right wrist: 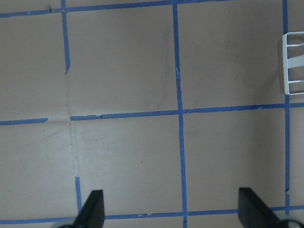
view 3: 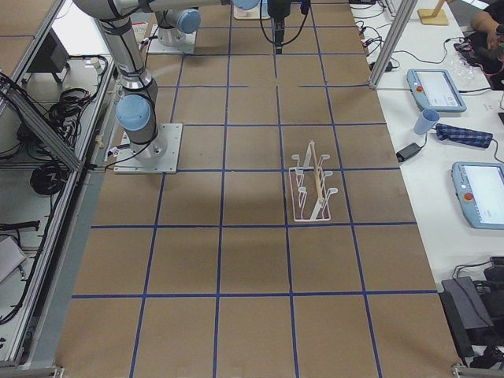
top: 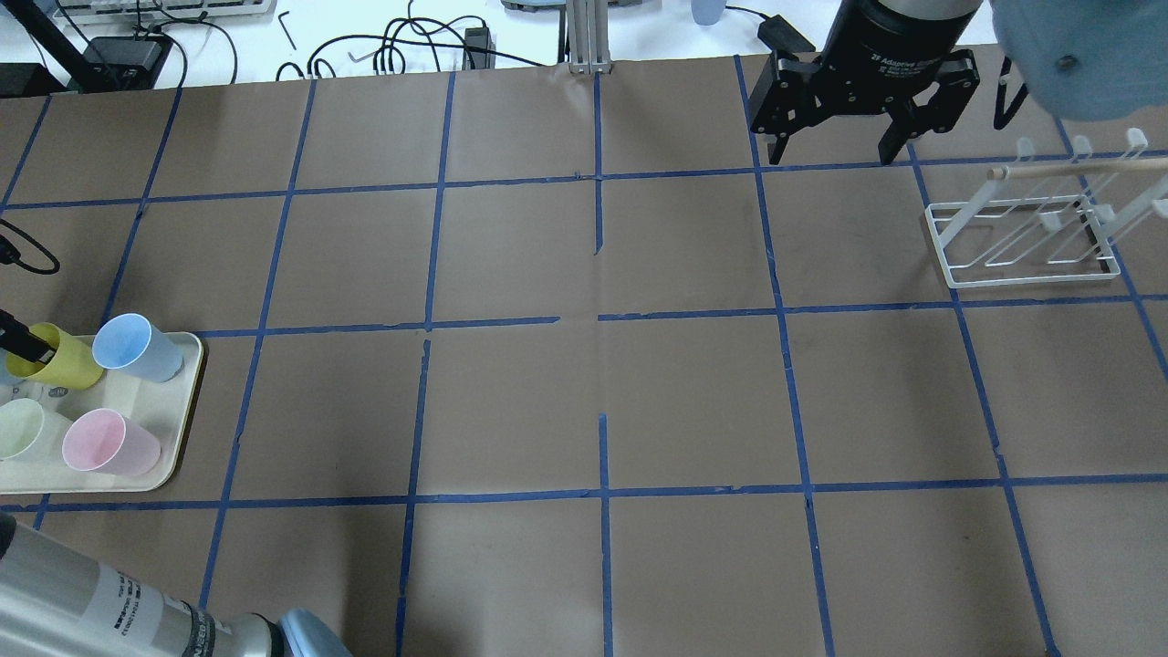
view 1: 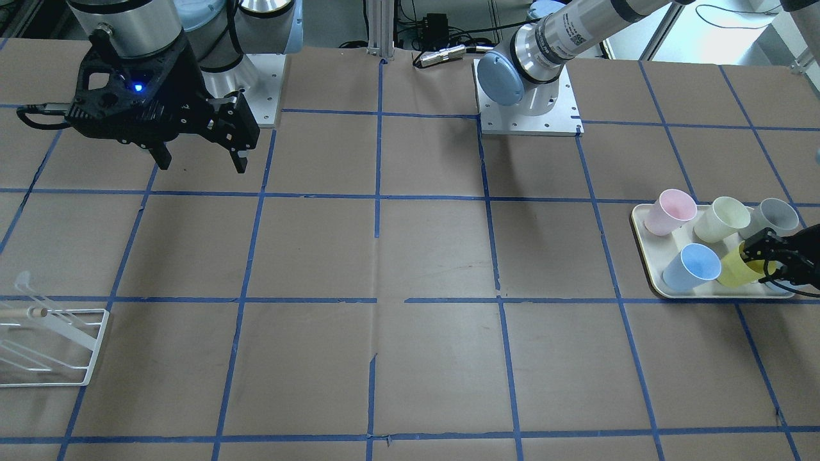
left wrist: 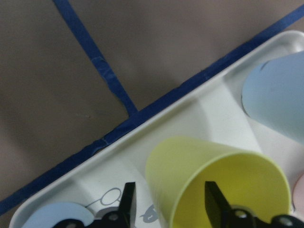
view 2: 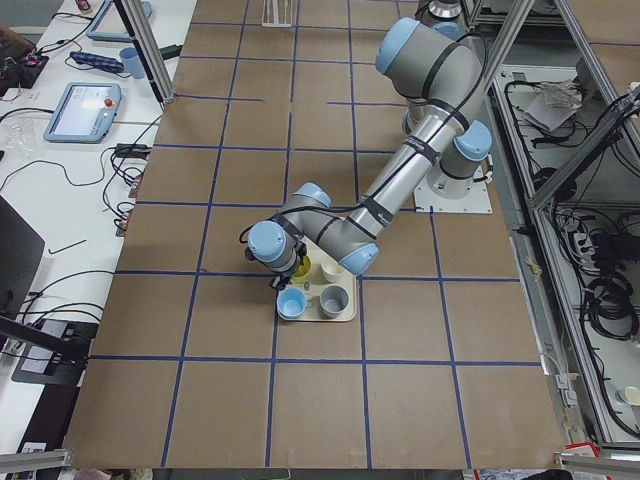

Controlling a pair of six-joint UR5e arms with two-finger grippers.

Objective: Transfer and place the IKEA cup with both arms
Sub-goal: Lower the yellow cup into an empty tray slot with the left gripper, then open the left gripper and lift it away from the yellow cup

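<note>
Sharing the tray [view 1: 648, 246] with pastel cups [view 1: 669, 211]: IKEA cup [view 1: 733, 270].

Only thing I can actually read is white lettering starting "2F Adaptive" on the black body of the right gripper [top: 829, 157] in the overhead view; the sticker [top: 123, 613] on the left arm [top: 64, 584] has print too, just too tiny.
</note>
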